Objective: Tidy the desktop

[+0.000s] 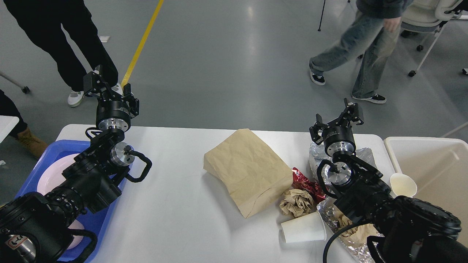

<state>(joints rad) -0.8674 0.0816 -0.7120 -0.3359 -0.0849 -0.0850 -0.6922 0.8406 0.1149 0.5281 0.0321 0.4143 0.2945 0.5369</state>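
At the far left a blue tray point(38, 162) with a pink plate point(51, 175) is seen on the desktop point(175, 215), which spans the lower view. The left gripper point(108, 87) is raised beyond the far edge, fingers spread, nothing held. A brown paper bag point(248, 170), crumpled paper point(297, 202) and a tipped white cup point(303, 228) are laid mid-right. The right gripper point(338, 118) is held above foil point(316, 157), parted and empty. A cream bin point(431, 164) is placed rightmost.
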